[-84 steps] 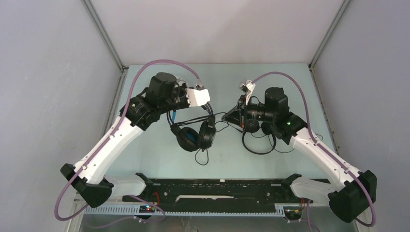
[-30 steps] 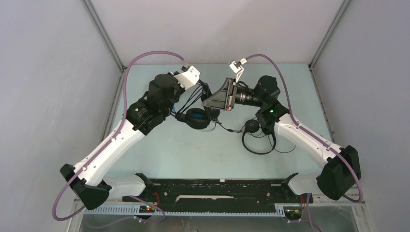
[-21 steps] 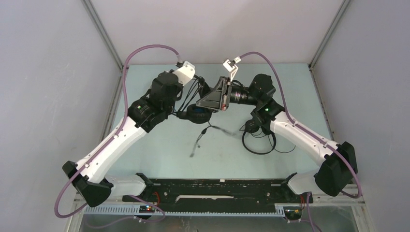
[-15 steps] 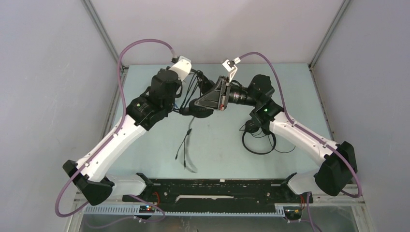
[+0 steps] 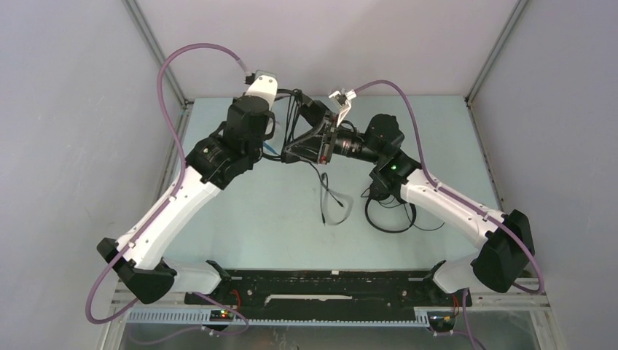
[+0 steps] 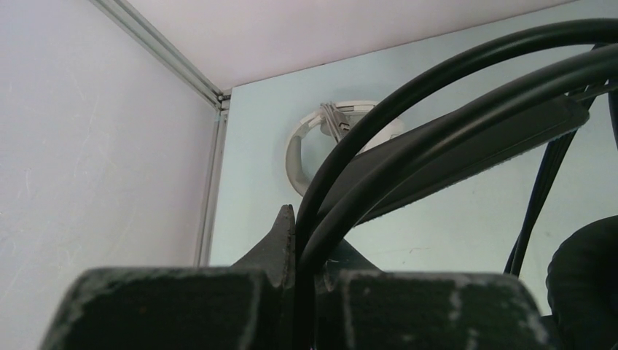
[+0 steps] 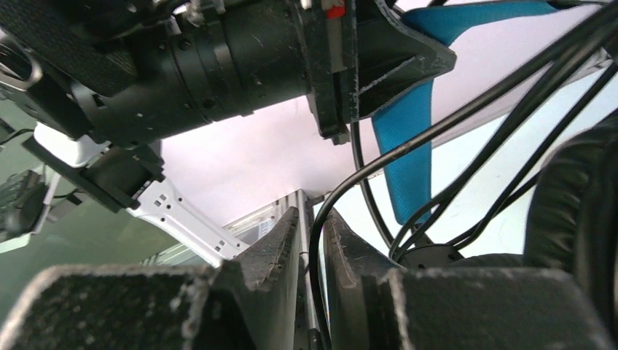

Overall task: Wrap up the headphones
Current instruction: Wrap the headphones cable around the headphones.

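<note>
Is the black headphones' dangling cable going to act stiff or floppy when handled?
Probably floppy: the cable hangs in a loose curl below the held black headphones. Likely thin and light, so easily swung. It threads the narrow gap of the right gripper, so it may slide through rather than stay put.

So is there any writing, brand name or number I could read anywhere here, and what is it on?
None: no word, brand, number or sign can be read in any view.
The black headphones and the white headphones show no legible marking.
A green light glows on the right arm, without text.
</note>
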### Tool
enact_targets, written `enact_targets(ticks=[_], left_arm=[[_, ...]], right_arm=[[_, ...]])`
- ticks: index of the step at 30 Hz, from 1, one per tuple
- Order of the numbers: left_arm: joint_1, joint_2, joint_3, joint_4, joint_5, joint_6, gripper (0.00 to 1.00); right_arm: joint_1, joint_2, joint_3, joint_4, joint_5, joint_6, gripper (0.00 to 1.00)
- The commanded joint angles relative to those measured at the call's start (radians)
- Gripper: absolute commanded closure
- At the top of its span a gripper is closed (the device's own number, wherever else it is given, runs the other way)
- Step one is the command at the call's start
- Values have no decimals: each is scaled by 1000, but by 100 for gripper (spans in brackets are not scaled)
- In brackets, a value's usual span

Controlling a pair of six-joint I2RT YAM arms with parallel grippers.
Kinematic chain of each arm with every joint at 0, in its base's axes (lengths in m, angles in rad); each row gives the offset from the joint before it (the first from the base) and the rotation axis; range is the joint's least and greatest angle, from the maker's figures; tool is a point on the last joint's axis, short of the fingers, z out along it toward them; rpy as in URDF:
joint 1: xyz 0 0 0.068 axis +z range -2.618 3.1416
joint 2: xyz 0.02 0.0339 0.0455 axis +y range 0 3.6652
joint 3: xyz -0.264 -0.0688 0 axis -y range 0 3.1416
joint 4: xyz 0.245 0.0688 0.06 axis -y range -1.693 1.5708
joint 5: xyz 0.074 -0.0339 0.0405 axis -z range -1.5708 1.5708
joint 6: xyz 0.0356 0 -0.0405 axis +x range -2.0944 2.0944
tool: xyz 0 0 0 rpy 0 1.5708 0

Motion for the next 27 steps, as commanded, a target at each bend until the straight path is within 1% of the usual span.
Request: enact_targets(ticks=[1, 12, 21, 27], left_arm=[[3, -10, 130, 32, 3, -158, 100], [2, -19, 205, 11, 88, -291, 100], [2, -9, 273, 8, 107, -331, 100], [2, -5, 317, 14, 120, -349, 100]], right_arm=[[23, 4, 48, 6, 78, -106, 79], [66, 6, 48, -79, 170, -231, 79], [94, -6, 48, -86, 205, -283, 79], [113, -11, 48, -113, 246, -362, 76]])
